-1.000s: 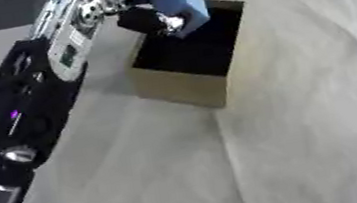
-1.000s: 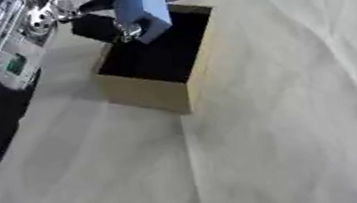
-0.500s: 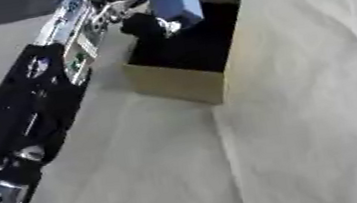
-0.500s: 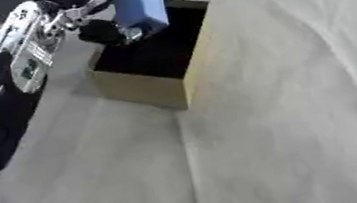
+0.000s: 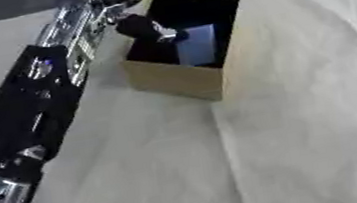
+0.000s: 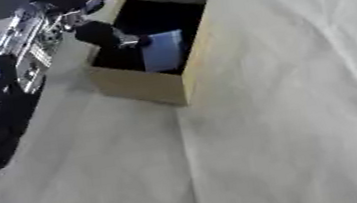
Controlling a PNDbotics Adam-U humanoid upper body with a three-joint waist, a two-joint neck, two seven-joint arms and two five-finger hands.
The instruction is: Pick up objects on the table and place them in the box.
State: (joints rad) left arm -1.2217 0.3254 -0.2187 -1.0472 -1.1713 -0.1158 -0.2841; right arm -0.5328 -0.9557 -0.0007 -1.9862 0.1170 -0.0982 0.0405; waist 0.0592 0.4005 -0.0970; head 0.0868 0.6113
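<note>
Inside box (image 5: 180, 78) (tan): left hand (image 5: 146, 29), blue object (image 5: 198, 45)

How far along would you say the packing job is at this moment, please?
Nearly done: the left hand reaches into the box, with the blue object down inside it beside the fingers. The object is released. No other objects show on the cloth; withdrawing the hand remains.

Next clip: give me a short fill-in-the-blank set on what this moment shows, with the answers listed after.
1. The pale blue object sits inside the ____.
2. The hand reaching into the box is the robot's ____ hand.
3. The inside of the box is coloured ____.
4. The table is covered by a ____ cloth.

Missing words: box; left; black; white
</note>
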